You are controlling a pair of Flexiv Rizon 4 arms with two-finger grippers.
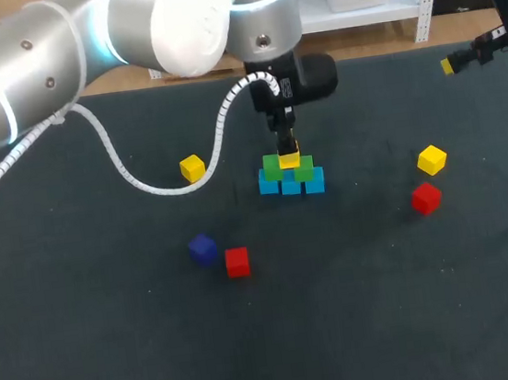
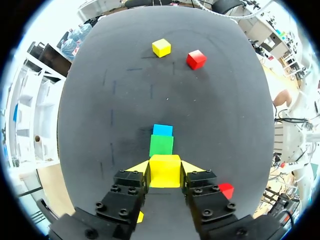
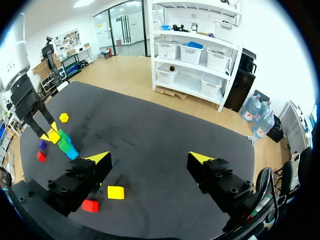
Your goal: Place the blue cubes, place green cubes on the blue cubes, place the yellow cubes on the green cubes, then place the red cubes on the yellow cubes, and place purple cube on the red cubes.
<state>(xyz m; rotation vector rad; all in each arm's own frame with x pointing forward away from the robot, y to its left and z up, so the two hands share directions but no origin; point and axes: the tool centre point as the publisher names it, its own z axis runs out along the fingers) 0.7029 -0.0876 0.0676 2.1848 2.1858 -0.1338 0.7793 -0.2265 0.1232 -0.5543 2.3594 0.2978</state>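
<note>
Lying left of centre: loose yellow cube (image 1: 192,168), purple cube (image 1: 203,248), near red cube (image 1: 237,262). At centre, the left end effector (image 2: 165,169) clamps the held yellow cube (image 1: 289,160) atop green cubes (image 1: 273,168) over blue cubes (image 1: 291,185). At right, the far yellow cube (image 1: 431,160) and far red cube (image 1: 426,198) are unplaced. The right end effector (image 3: 149,159) is empty and spread wide.

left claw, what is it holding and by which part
The left claw is shut on a yellow cube, its fingers pressing two opposite side faces. The right claw is open and holds nothing.
</note>
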